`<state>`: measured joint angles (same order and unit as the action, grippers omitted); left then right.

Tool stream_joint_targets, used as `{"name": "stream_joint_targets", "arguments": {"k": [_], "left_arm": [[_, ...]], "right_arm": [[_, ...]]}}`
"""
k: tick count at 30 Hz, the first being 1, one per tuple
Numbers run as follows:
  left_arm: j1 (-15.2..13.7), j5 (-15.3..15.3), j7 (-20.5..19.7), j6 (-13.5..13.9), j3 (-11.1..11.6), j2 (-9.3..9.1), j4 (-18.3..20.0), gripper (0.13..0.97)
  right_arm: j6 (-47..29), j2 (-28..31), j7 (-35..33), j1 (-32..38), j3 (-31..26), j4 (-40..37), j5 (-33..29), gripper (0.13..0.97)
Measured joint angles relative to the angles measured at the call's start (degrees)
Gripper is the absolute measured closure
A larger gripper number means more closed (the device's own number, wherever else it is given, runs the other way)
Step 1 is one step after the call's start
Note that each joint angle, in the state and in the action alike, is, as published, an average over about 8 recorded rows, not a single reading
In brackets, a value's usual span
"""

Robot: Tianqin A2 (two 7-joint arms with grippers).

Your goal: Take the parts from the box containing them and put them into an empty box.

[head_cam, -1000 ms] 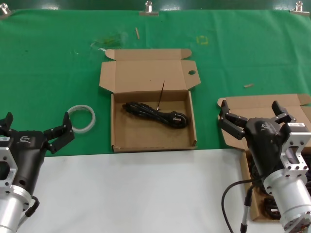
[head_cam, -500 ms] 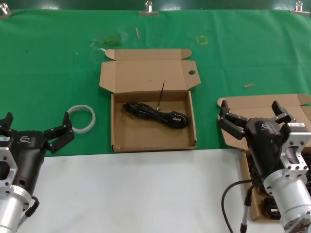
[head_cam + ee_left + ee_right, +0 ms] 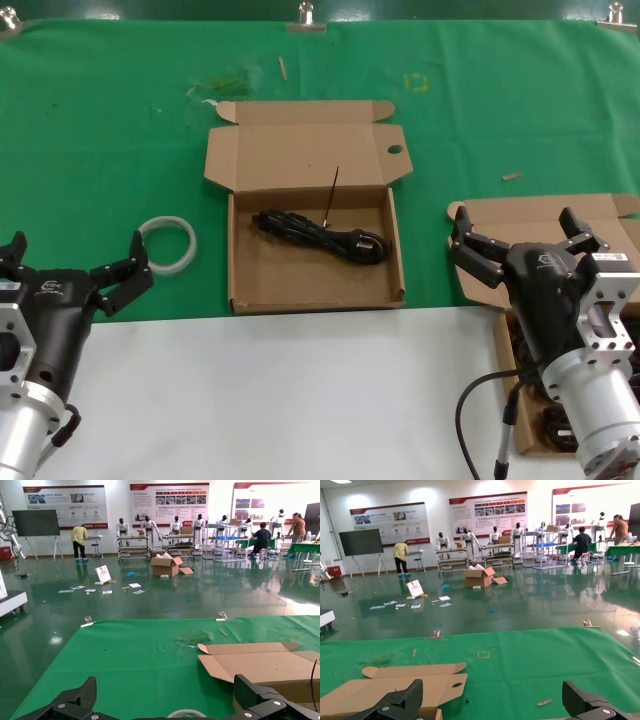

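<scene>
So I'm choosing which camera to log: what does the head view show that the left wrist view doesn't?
Only the head view shows the black power cord lying inside the centre box, the right pincer open above the box at the right, and the whole white ring. The left wrist view shows the hall floor beyond the table. Both show the green cloth, the centre box's lid and the open left pincer.
</scene>
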<state>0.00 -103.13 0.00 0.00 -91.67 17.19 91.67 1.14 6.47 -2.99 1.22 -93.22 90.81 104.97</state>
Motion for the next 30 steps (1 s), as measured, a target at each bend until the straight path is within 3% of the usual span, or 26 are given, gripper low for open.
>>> {"name": "stream_joint_targets", "arguments": {"k": [30], "left_arm": [[0.00, 0.00, 0.00, 0.00, 0.00, 0.00, 0.00, 0.132]], "right_arm": [[0.00, 0.00, 0.00, 0.00, 0.00, 0.00, 0.00, 0.129]]}}
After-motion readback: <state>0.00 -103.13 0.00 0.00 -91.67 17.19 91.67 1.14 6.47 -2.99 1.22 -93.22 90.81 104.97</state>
